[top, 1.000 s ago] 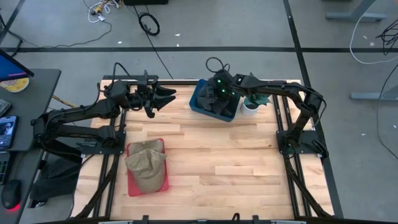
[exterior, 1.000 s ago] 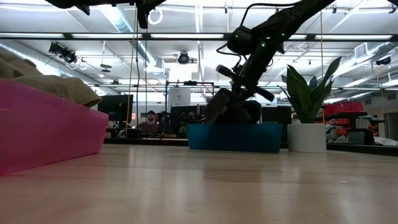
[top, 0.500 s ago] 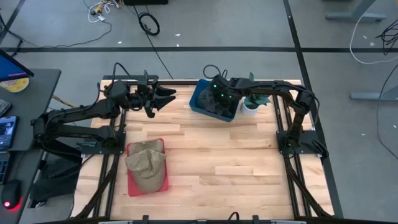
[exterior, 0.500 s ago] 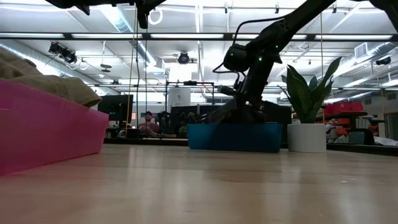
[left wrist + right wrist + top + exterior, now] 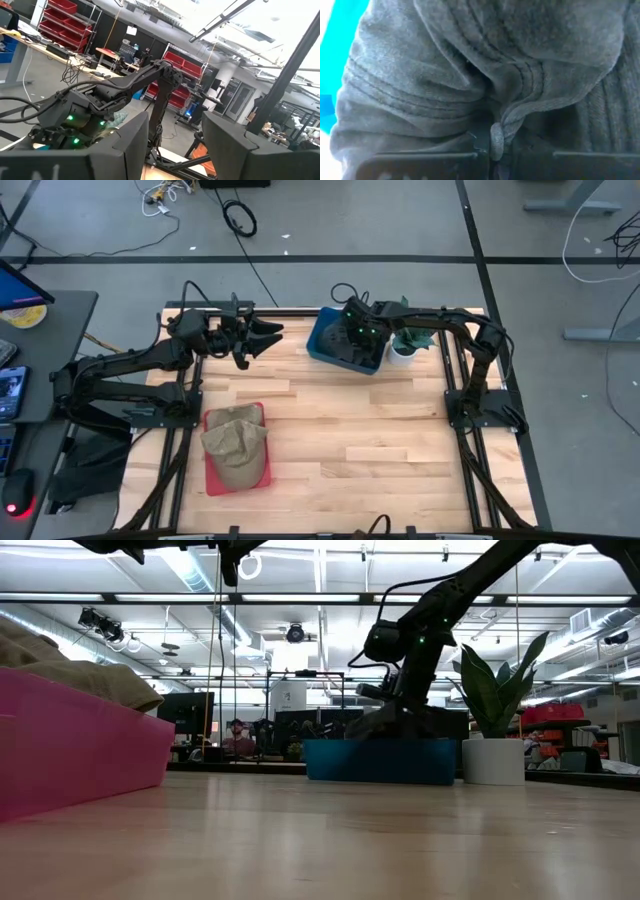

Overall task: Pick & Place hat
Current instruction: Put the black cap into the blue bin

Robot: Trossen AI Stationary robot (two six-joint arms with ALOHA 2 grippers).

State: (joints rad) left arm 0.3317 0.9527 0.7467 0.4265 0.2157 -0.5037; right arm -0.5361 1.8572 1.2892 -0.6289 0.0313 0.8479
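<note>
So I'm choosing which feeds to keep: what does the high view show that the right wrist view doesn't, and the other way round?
Only the high view shows the layout: the tan hat lying in the pink bin, the left gripper raised over the table's far-left side, and the potted plant.

Only the right wrist view shows the right gripper pinching a seam fold of the dark grey hat.

Both show the blue bin that holds this dark hat.
</note>
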